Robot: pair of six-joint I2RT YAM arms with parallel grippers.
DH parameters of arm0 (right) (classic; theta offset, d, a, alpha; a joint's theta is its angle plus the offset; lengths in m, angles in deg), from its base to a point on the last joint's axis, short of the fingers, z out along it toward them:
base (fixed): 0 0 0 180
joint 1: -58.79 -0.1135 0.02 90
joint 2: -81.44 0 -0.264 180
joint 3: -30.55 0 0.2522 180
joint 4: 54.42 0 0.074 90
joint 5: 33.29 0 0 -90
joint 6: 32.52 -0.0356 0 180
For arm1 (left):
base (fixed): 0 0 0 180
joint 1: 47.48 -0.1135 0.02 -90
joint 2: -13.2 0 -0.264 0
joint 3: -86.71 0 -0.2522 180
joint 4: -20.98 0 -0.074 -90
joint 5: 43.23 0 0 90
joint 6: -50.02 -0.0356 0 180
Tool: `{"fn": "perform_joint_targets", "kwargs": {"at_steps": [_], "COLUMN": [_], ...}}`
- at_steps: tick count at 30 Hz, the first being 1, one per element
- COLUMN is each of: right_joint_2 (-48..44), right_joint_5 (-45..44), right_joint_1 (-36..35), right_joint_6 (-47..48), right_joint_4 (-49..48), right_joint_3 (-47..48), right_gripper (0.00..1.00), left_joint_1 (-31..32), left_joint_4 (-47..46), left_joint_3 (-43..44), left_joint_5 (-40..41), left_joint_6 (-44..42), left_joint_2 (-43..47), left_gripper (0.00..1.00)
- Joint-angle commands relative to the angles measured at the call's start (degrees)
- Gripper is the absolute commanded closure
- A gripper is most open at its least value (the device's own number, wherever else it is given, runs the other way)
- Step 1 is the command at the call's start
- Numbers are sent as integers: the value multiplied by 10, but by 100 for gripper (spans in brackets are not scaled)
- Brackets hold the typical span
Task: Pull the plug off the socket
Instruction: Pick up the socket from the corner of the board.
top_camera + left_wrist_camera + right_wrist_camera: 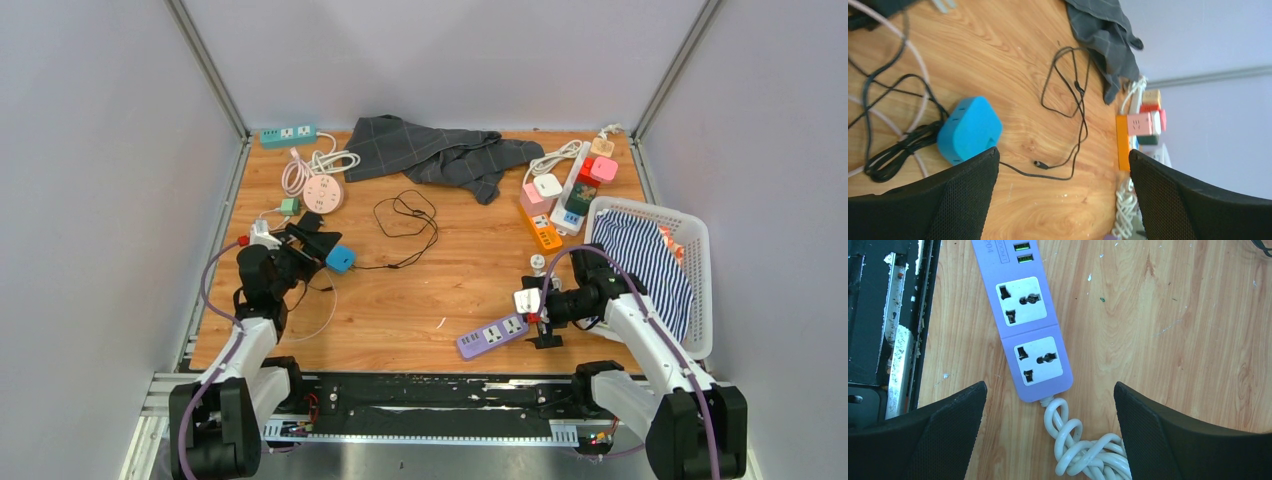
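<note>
A purple power strip (pixel 492 334) lies at the near middle of the table. In the right wrist view the strip (pixel 1030 325) shows two empty sockets, and its coiled white cord (pixel 1083 450) runs out toward me. My right gripper (pixel 535 315) is open and empty over the strip's cord end (pixel 1050 385). A blue cube socket (pixel 340 259) lies at the left with a bundled black cable (pixel 898 150) beside it. Whether a plug sits in it is hidden. My left gripper (pixel 318 245) is open and empty, its fingertip next to the cube (pixel 969 129).
A thin black cable (pixel 405 215) loops across mid-table. A grey cloth (pixel 430 150) lies at the back. A pink round strip (pixel 322 193) and a teal strip (pixel 288 132) lie back left, and several coloured strips (pixel 560 195) back right. A white basket (pixel 700 260) holds striped cloth.
</note>
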Motion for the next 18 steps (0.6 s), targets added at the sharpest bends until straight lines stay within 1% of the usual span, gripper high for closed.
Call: {"fn": "perform_joint_targets", "kwargs": {"at_steps": [1, 4, 12, 18], "right_joint_2": [-6, -6, -7, -4], "right_joint_5": [15, 16, 18, 19], "right_joint_1": [8, 8, 12, 12], "right_joint_6": [5, 4, 4, 2], "right_joint_4": [17, 18, 19, 19], "right_joint_3": [-5, -4, -4, -4], "right_gripper": [3, 3, 3, 2], "left_joint_1": [-2, 7, 70, 150], "left_joint_4": [-5, -5, -5, -5], "left_joint_3": [28, 30, 30, 33], "left_joint_5": [-104, -129, -135, -123], "left_joint_6": [-62, -72, -86, -112], "left_joint_2": [4, 18, 48, 61], "left_gripper": [0, 0, 0, 0]}}
